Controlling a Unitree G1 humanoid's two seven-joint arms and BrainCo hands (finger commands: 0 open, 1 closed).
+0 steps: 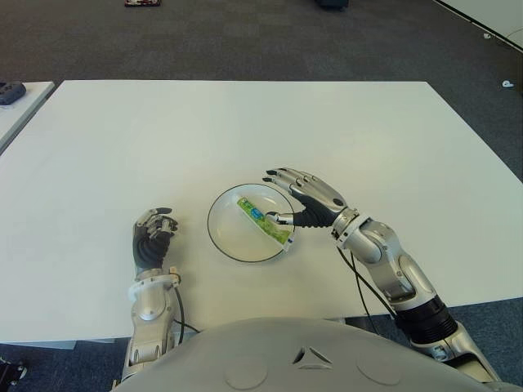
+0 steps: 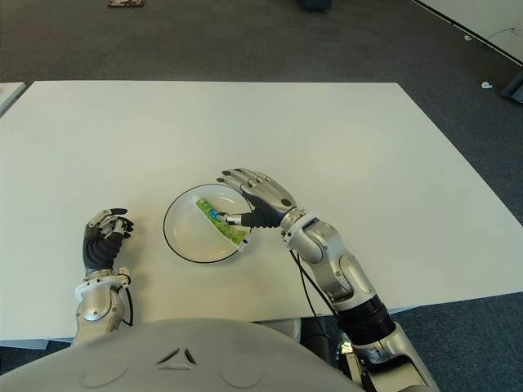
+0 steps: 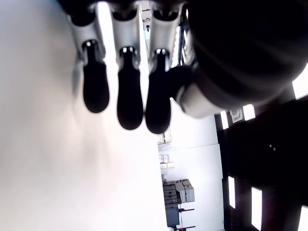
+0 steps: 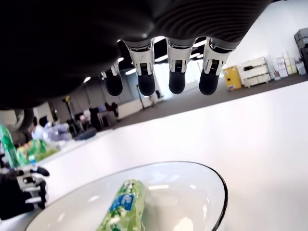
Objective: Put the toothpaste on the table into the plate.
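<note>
From my head camera, my right hand [image 1: 301, 198] reaches over the right rim of the plate [image 1: 219, 229], fingers spread, thumb tip beside the toothpaste [image 1: 263, 219], gripping nothing. The green tube lies diagonally inside the plate, near the counter's [image 1: 245, 131] front edge. My left hand [image 1: 152, 237] shows left of the plate, fingers curled, empty. Bare counter stretches toward the far edge and both sides.

My left wrist camera shows three dark fingertips [image 3: 130, 103] bent over white counter.

My right wrist camera shows my fingers [image 4: 177, 79] extended above the plate [image 4: 219, 192], clear of the tube [image 4: 122, 207].
</note>
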